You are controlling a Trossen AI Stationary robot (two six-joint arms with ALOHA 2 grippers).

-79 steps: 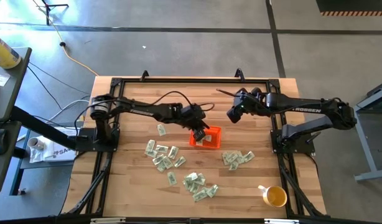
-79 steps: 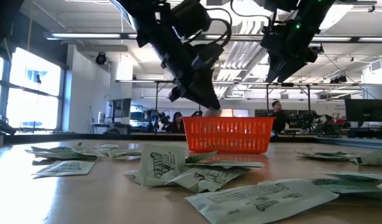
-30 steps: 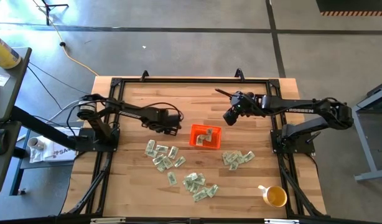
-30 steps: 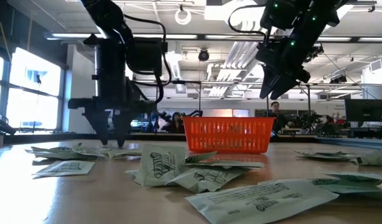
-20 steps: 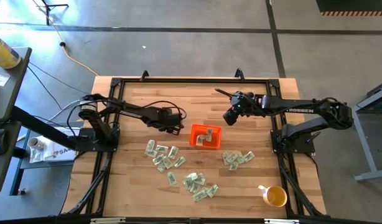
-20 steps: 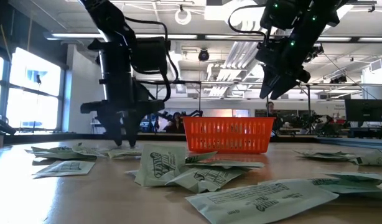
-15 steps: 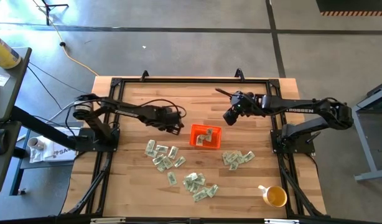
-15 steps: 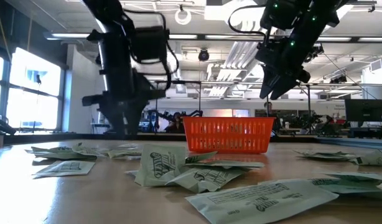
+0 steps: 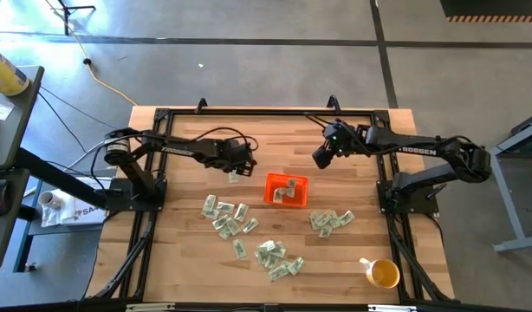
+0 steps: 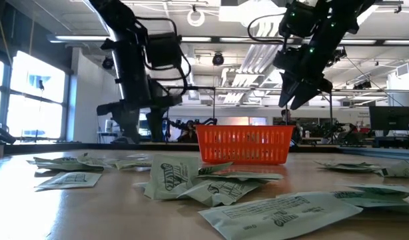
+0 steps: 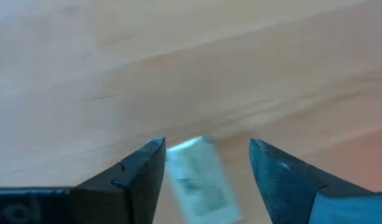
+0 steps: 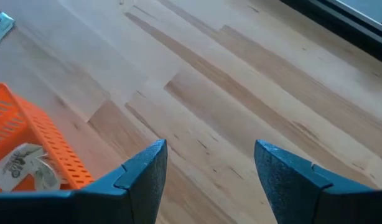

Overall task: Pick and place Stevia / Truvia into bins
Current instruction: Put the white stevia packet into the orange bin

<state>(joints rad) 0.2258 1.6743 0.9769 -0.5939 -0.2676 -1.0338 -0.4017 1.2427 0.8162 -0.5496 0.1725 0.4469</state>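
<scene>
Left jaws (image 11: 205,171) wide apart — pale green-and-white packet (image 11: 199,178) loose between them, right jaws (image 12: 209,168) open, empty.

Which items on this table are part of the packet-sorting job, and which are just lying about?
Job items:
- loose sweetener packets, in clusters on the wood
- single packet between the open left claw's fingers
- orange bin, packets already inside
- right claw, open, waiting beyond the bin

Lying about:
- yellow cup at the table's near right corner
</scene>
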